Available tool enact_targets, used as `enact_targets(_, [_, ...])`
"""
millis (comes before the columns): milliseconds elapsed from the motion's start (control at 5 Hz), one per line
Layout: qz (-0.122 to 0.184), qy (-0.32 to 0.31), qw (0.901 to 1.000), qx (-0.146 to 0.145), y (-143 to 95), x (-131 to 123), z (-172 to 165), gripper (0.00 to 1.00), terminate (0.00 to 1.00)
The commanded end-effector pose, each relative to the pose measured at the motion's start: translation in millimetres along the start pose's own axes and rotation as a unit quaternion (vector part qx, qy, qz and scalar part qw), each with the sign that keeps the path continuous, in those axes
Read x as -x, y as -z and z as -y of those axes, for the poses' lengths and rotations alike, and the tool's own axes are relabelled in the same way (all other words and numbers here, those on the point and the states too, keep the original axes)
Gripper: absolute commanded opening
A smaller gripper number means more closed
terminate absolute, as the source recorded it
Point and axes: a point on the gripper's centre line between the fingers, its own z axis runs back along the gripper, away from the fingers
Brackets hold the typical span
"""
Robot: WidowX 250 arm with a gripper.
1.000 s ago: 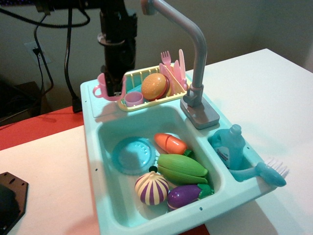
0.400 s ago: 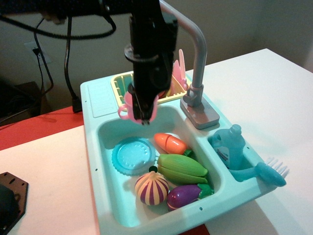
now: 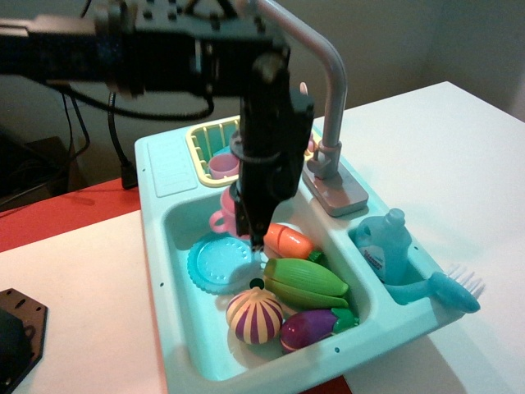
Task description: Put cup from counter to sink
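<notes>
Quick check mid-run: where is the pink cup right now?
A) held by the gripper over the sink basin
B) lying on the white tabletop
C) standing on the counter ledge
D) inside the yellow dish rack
A: the pink cup hangs in the gripper above the sink, just over the round blue plate, and the counter ledge is bare.

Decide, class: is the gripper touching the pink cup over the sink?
Touching. The single camera view shows the gripper closed around the cup, carrying it above the sink basin.
</notes>
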Motion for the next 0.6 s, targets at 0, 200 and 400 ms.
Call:
enact_targets(0, [0.004,-0.007,0.9999,-0.007,16,5,2,0.00,0.00])
enact_targets(200, [-0.003,-0.005,1.0000,-0.005,28,8,9,0.00,0.00])
enact_targets(400, [-0.009,-0.007,0.9999,-0.006,32,10,12,0.00,0.00])
